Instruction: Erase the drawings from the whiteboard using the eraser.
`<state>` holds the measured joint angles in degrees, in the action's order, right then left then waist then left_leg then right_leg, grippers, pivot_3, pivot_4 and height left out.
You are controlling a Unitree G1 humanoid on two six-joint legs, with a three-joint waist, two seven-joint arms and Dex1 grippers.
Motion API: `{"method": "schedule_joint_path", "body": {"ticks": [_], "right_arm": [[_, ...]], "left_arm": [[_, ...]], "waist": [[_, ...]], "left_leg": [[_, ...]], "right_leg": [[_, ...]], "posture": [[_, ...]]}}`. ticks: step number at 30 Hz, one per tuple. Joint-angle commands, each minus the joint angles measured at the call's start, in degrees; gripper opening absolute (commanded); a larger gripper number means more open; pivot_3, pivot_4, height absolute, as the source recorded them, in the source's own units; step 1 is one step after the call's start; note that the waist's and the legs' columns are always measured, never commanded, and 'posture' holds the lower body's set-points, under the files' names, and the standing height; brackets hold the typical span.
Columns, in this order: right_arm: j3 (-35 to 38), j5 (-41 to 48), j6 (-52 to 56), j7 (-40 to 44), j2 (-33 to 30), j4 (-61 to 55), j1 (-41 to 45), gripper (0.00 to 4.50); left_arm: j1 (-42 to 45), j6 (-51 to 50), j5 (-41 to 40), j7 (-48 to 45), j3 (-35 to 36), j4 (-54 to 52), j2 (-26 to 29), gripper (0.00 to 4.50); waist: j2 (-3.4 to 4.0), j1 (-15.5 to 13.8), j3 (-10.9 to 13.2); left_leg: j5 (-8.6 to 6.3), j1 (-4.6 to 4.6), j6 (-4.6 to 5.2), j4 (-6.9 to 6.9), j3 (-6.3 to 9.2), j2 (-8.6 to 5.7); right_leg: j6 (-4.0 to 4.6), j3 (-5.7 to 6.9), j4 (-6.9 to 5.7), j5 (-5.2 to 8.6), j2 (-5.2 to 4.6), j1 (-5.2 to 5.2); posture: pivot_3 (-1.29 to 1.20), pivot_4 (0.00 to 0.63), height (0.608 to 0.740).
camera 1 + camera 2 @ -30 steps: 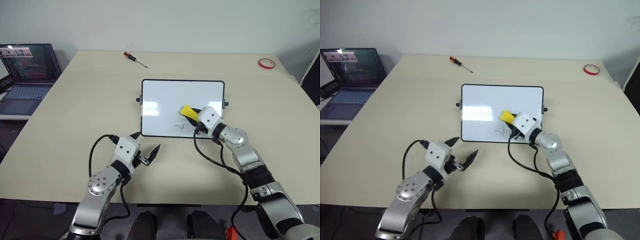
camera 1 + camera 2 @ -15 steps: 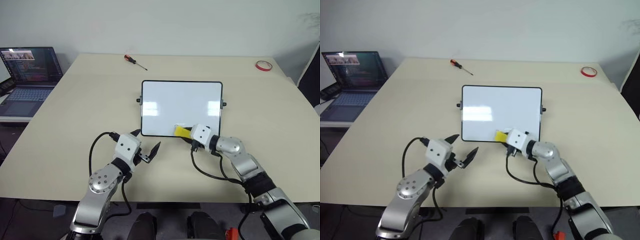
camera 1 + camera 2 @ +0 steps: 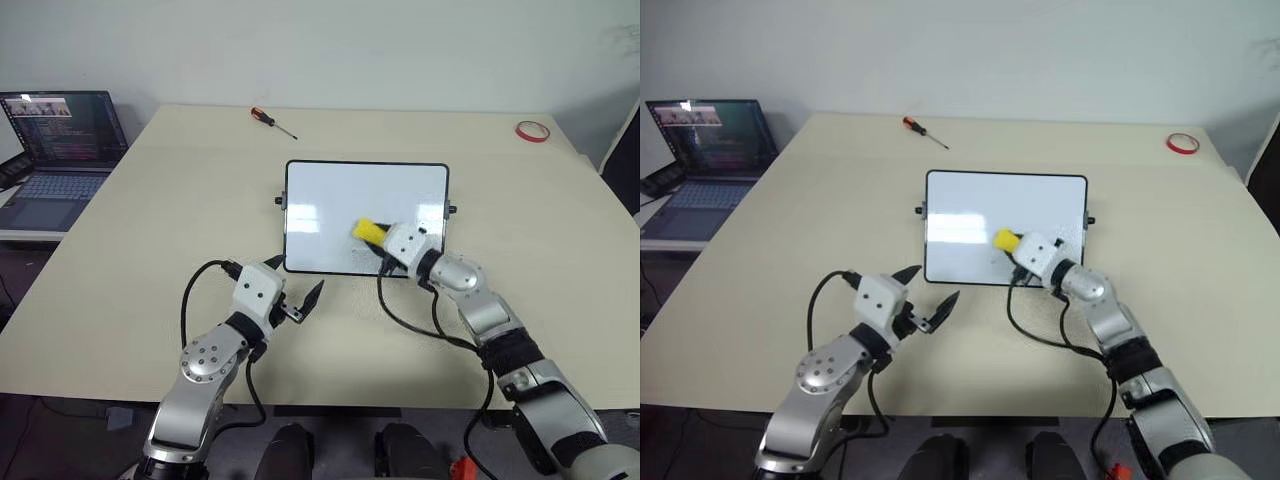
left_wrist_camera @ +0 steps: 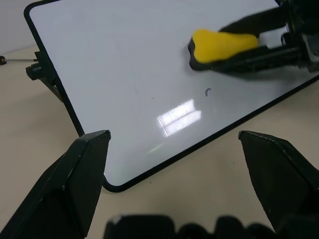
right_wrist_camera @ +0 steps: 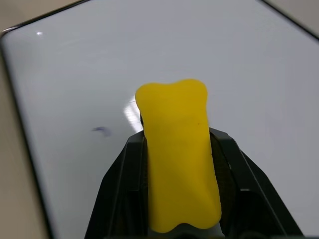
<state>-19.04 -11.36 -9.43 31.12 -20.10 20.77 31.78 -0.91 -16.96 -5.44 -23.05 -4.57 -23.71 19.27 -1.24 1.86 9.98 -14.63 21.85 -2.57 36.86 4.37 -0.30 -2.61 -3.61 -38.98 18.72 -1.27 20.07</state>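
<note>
Your right tool (image 3: 372, 238) is clamped on the eraser (image 3: 367, 230), its two black fingers (image 5: 123, 180) pressing the yellow block's long sides. The eraser sits over the whiteboard (image 3: 330, 205), in the board's lower right part, around 5 o'clock from the board's middle. From the left wrist view the eraser's dark underside looks to be against the glossy white face, though you cannot be sure of contact.

One small dark mark (image 4: 208, 91) remains on the whiteboard, just beside the eraser on the side toward the near edge; it is a tiny curved stroke, and its colour is hard to tell.

Your left tool (image 3: 296, 290) hangs with its fingers spread wide and nothing between them, just off the whiteboard's near left corner, at about 7 o'clock from the board's middle, above the bare surface (image 3: 150, 250).

The whiteboard stands propped at a slant near the middle of the surface. A red-handled screwdriver (image 3: 270, 120) lies at 11 o'clock from the board, a red tape ring (image 3: 531, 130) at 2 o'clock near the far right corner, and an open laptop (image 3: 55, 150) stands off the surface at 9 o'clock.
</note>
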Motion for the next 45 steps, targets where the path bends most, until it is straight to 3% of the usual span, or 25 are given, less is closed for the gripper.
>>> {"method": "schedule_joint_path", "body": {"ticks": [1, 7, 12, 20, 28, 35, 40, 45], "right_arm": [[-3.46, -4.06, -0.21, 3.20, -2.23, -0.90, -2.25, 1.29], [-1.26, -2.78, 1.58, 2.91, -2.55, -1.76, -2.43, 1.29], [7.38, 4.81, 4.85, -0.27, -1.35, -7.97, -2.61, 1.29], [17.83, 10.00, 26.28, -1.42, -5.30, -43.87, -16.73, 1.29], [31.06, 9.13, 56.97, -10.17, -3.08, -64.05, -27.68, 1.29], [38.14, 12.45, 73.57, -14.46, 3.40, -65.73, -28.55, 1.29], [39.57, 14.15, 75.21, -15.05, 3.75, -64.05, -28.07, 1.29], [38.78, 15.62, 75.10, -15.97, 3.95, -61.73, -26.88, 1.29]], "left_arm": [[-0.46, 0.70, 0.19, 0.64, -0.45, -2.62, -0.56, 4.50], [-0.38, 0.78, 0.17, 0.50, -0.59, -2.27, -0.81, 4.50], [1.83, 1.27, -0.66, -1.06, -0.86, -0.68, -0.61, 4.50], [12.05, 7.61, -2.03, -11.15, -1.07, 9.59, 4.29, 4.50], [26.96, 18.93, -6.40, -29.94, -9.75, 21.65, 0.56, 4.50], [33.86, 26.34, -5.71, -38.20, -13.94, 34.74, -3.51, 4.50], [34.83, 29.63, -3.39, -41.30, -16.05, 42.30, -4.77, 4.50], [33.32, 30.32, -2.20, -41.01, -16.29, 42.35, -5.42, 4.50]], "waist": [[0.00, 0.01, 0.00], [-0.01, -0.02, 0.00], [-0.04, -0.28, 0.13], [-0.03, -0.47, 0.14], [-0.02, -0.65, 0.13], [0.03, 0.21, 0.11], [0.04, 0.14, 0.11], [0.03, 0.03, 0.11]], "left_leg": [[0.00, 0.00, 0.00, 0.00, -0.01, 0.00], [0.00, 0.00, 0.00, 0.00, 0.03, 0.00], [0.00, 0.06, -0.01, 0.02, 0.05, -0.03], [0.01, 1.11, -0.04, 0.04, 0.17, -0.01], [0.01, 1.17, -0.04, 0.06, 0.02, -0.07], [0.01, 1.07, -0.01, 0.04, -0.14, -0.08], [0.02, 1.08, 0.01, 0.04, -0.12, -0.10], [0.01, 1.10, 0.01, 0.05, -0.11, -0.10]], "right_leg": [[0.00, -0.01, 0.00, 0.00, 0.00, 0.00], [0.00, 0.02, 0.00, 0.00, 0.00, -0.01], [0.00, 0.04, -0.01, 0.00, -0.01, 0.01], [-0.01, 0.16, -0.01, 0.03, -0.02, 0.97], [-0.02, 0.20, -0.02, 0.03, 0.00, 1.05], [-0.02, 0.09, -0.09, 0.03, 0.21, 1.07], [-0.02, 0.12, -0.10, 0.03, 0.23, 1.07], [-0.04, 0.13, -0.10, 0.04, 0.22, 1.07]], "posture": [[0.00, 0.150, 0.740], [0.00, 0.150, 0.740], [0.00, 0.150, 0.740], [0.00, 0.150, 0.740], [0.00, 0.150, 0.740], [0.00, 0.150, 0.740], [0.00, 0.150, 0.740], [0.00, 0.150, 0.740]]}}
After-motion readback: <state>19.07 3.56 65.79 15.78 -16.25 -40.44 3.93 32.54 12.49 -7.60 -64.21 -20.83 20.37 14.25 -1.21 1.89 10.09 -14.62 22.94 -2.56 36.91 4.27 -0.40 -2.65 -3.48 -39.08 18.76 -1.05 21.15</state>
